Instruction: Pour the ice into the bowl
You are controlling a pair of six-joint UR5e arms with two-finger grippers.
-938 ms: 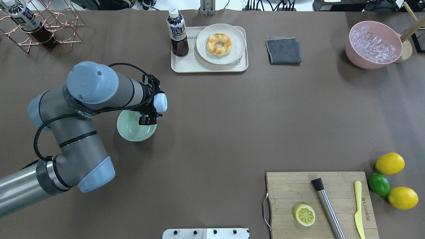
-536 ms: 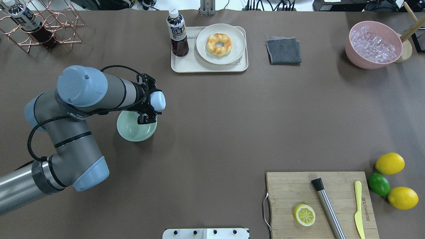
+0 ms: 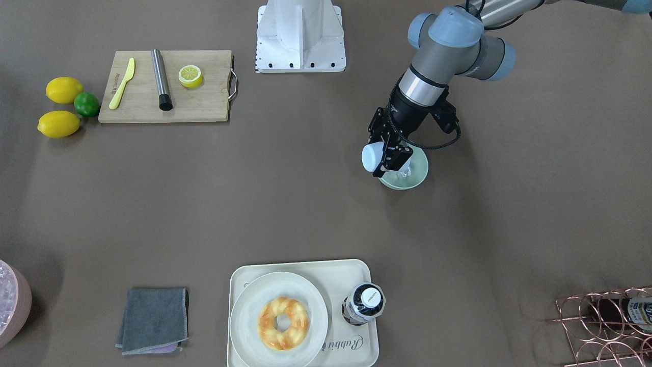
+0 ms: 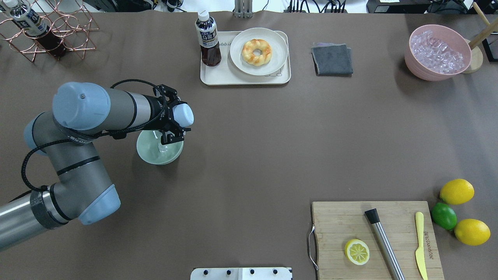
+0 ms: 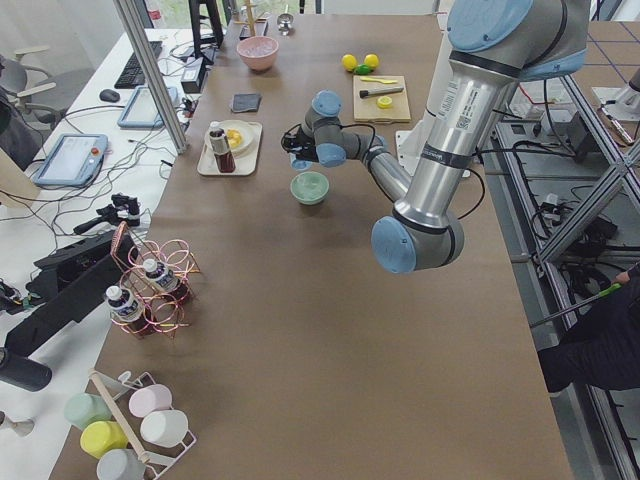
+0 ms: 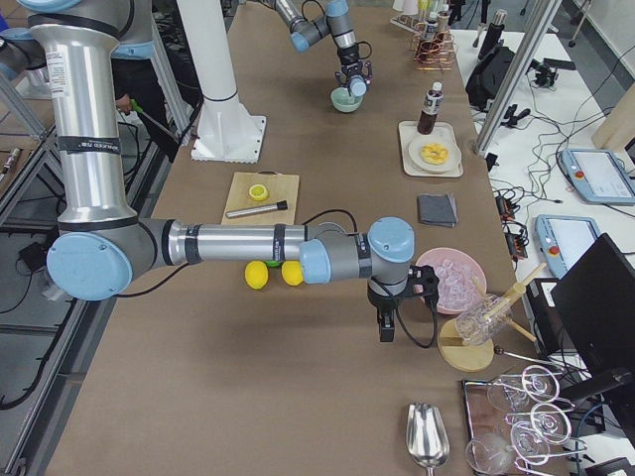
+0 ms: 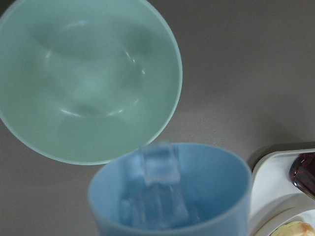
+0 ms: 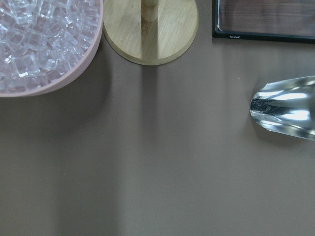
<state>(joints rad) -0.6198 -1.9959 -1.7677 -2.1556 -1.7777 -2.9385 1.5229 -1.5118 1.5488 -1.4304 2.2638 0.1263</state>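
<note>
My left gripper (image 4: 176, 116) is shut on a light blue cup (image 4: 183, 115) and holds it tipped on its side over the far rim of the pale mint-green bowl (image 4: 153, 154). In the left wrist view the cup's mouth (image 7: 172, 196) faces the bowl (image 7: 88, 83), and clear ice cubes (image 7: 158, 164) lie inside the cup, one at its lip. Faint glassy glints show inside the bowl. The front view shows the cup (image 3: 371, 157) above the bowl (image 3: 416, 176). My right gripper (image 6: 385, 332) shows only in the right side view; it is open.
A pink container (image 4: 413, 62) full of ice stands at the far right, next to a wooden stand (image 8: 150, 29) and a metal scoop (image 8: 285, 105). A tray (image 4: 218, 76) holds a bottle and a doughnut plate. A grey cloth (image 4: 332, 59), a cutting board (image 4: 338, 217) and a copper rack (image 4: 58, 31) are also on the table.
My left arm's elbow has swung left and the wrist has turned, tipping the cup further over the bowl. Glints now show in the bowl under the cup.
</note>
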